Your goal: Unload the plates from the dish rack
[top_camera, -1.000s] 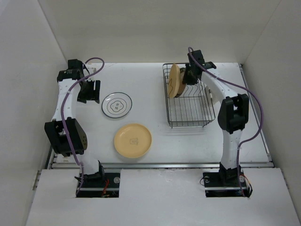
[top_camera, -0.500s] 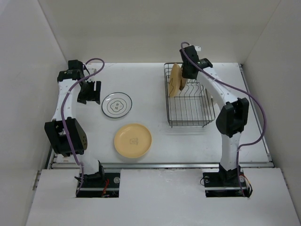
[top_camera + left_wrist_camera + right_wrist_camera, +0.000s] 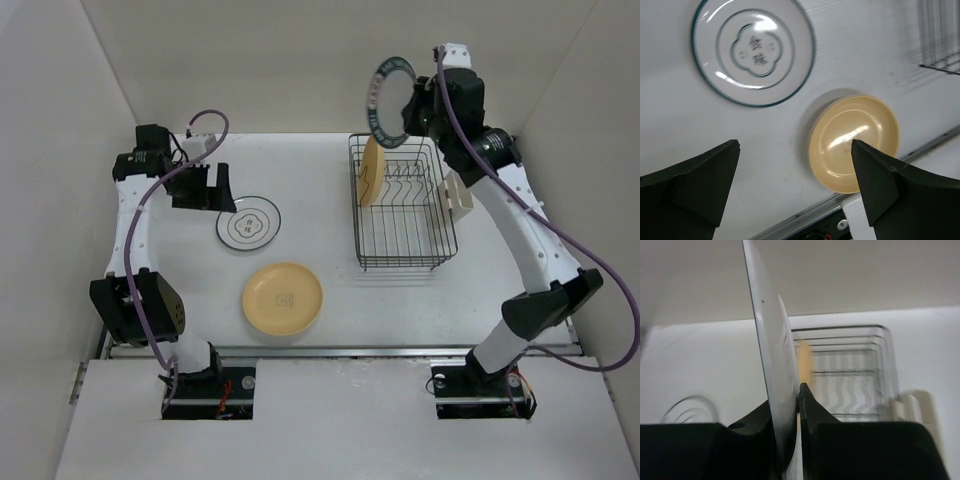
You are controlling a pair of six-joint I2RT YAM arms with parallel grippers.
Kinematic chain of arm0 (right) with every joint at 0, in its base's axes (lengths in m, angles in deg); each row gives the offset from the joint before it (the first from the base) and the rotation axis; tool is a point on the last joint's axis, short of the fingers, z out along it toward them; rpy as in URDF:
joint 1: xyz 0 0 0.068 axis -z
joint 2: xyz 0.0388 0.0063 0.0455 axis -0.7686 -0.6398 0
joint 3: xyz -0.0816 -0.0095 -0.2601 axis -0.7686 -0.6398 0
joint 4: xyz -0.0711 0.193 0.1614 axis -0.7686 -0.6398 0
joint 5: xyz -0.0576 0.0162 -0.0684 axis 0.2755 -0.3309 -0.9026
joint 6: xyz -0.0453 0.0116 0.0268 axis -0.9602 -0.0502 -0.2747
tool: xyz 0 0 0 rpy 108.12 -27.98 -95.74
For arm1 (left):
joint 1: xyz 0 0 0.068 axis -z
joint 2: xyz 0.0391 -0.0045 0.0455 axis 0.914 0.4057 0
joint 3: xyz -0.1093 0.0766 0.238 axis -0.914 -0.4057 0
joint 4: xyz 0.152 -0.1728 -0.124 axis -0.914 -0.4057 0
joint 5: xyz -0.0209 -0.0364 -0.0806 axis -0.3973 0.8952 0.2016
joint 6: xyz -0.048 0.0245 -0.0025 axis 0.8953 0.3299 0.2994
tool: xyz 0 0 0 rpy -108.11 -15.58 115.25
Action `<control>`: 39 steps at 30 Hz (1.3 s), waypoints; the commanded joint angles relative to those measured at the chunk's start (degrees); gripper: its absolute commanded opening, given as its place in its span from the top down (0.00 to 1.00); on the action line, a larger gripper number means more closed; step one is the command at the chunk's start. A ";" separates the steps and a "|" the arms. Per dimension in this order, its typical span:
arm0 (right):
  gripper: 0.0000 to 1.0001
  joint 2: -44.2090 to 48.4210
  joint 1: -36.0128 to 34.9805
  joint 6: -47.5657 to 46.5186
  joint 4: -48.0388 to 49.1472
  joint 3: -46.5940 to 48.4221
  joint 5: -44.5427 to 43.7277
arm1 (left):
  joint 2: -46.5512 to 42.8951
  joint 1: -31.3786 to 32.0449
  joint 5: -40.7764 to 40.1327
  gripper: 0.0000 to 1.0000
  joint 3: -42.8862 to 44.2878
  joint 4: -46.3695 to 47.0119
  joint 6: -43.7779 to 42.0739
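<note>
Right gripper [image 3: 412,108] clamps the green-rimmed plate [image 3: 392,88] on edge, upper right of the top view, above the dish rack [image 3: 405,266], where one yellow plate [image 3: 371,172] stands upright. The ringed plate [image 3: 248,222] and a second yellow plate [image 3: 283,298] lie flat on the worktop [image 3: 330,200], centre-left. Left wrist view: left gripper [image 3: 795,144] spread wide, nothing between its fingers. Right wrist view: the plate's rim is pinched tight.

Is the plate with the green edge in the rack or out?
Out. The right tool pinches the green-rimmed plate on edge in the air, clear of the dish rack; one yellow plate stands inside.
</note>
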 commanded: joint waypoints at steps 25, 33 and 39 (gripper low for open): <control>1.00 -21.10 -10.54 -3.20 13.81 -2.79 84.16 | -2.41 3.33 28.97 0.50 -7.13 0.00 -4.57; 1.00 -22.42 -11.59 -3.20 12.50 -1.65 80.05 | -1.19 3.33 34.52 1.00 -5.11 -5.97 -8.16; 0.35 -23.47 -10.98 -1.10 8.36 1.59 70.73 | 2.06 -0.35 35.14 1.00 -2.29 -5.64 -2.48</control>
